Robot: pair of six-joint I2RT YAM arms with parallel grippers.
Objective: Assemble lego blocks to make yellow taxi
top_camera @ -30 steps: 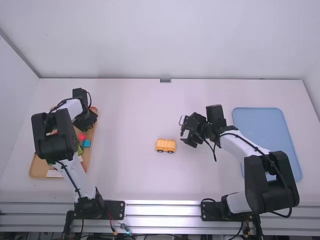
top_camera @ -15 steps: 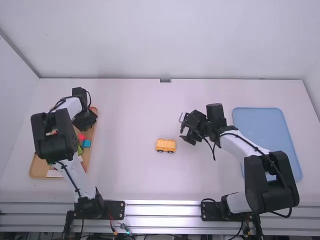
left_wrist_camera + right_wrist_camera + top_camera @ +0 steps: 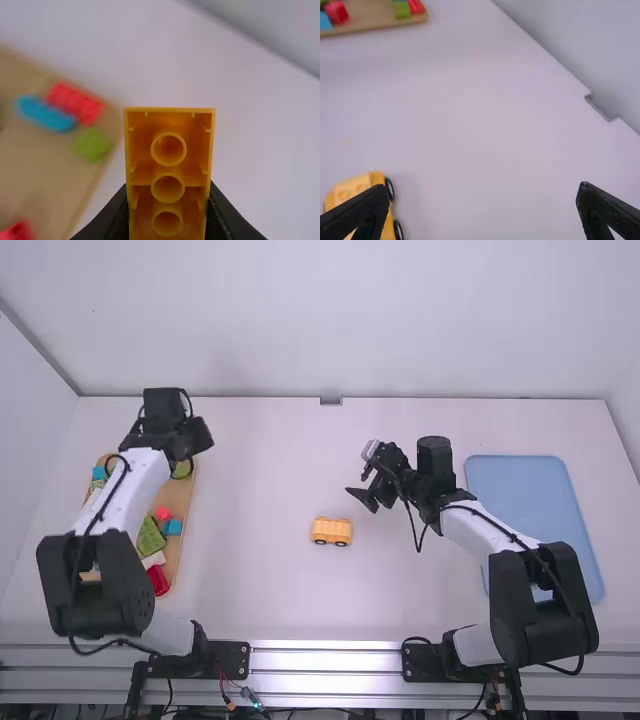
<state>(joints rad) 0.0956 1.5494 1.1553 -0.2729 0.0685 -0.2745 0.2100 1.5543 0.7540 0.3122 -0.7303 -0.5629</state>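
My left gripper [image 3: 185, 462] is over the far right part of the wooden tray in the high view. In the left wrist view my left gripper [image 3: 167, 215] is shut on an orange-yellow brick [image 3: 168, 170], whose hollow underside with round tubes faces the camera. A yellow wheeled block base [image 3: 332, 531] stands upright on the table's middle. Just beyond it and to its right is my right gripper [image 3: 368, 500]. The right wrist view has my right gripper [image 3: 482, 210] open and empty, with the yellow base [image 3: 362, 190] beside its left finger.
The wooden tray [image 3: 184, 502] at the left holds green, red, blue and white blocks. A blue tray [image 3: 520, 480] lies at the right, partly behind the right arm. Walls border the table's far edge.
My left gripper has risen from the tray and shifted slightly right, with the orange-yellow brick now visible in it. The right gripper has tilted and moved slightly away from the base, which stayed put.
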